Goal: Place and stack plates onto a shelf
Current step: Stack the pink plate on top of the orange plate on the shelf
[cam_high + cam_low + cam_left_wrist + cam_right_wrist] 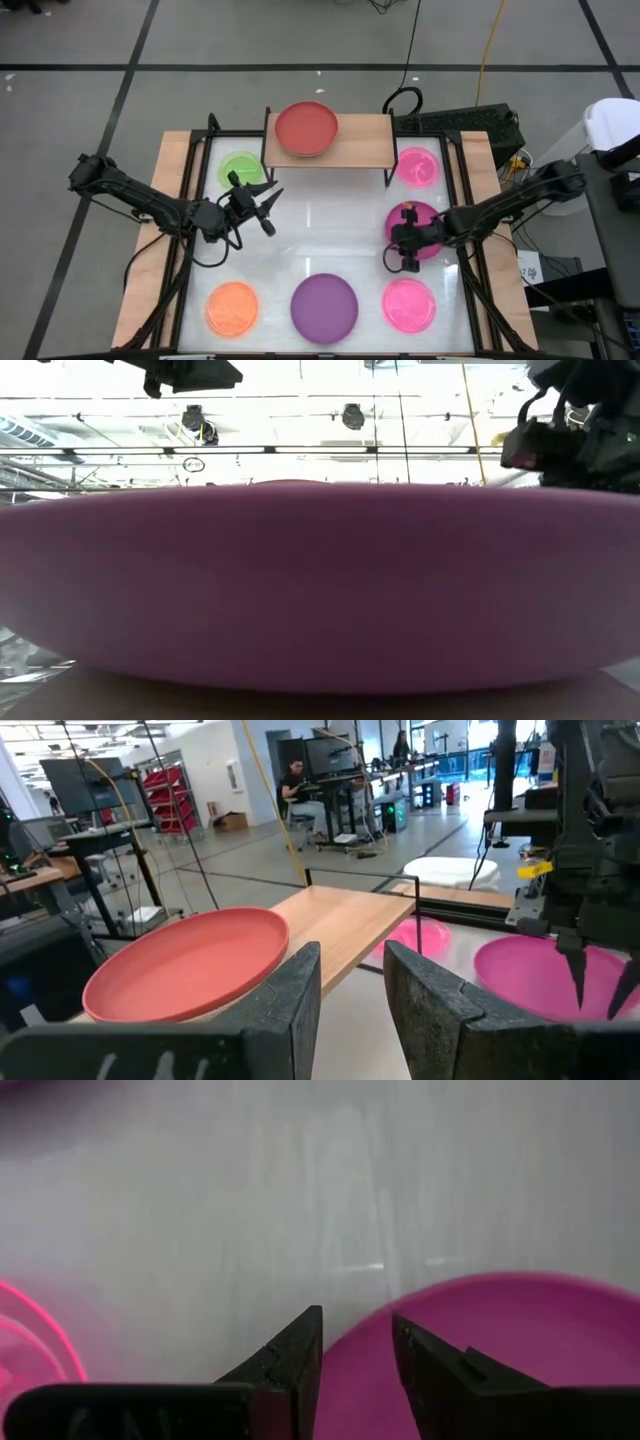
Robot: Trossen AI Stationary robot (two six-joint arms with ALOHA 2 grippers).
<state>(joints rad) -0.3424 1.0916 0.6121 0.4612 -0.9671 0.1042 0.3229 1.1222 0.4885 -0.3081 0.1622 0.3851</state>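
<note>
The right gripper (400,250), jaws parted and empty, hangs over the near rim of the magenta plate (420,222), nearer it than the left gripper (268,205), likewise unclenched, between green plate (241,169) and shelf (365,140).

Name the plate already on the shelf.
The red plate: it alone rests on the wooden shelf. All the other plates lie on the white tabletop.

Bright, even overhead light — white glare sheens the table (320,235) between the left gripper (268,205) and right gripper (399,252). Just ahead of the right gripper's fingers (300,1355), everything blurs — the low view's purple plate (320,585) too.
</note>
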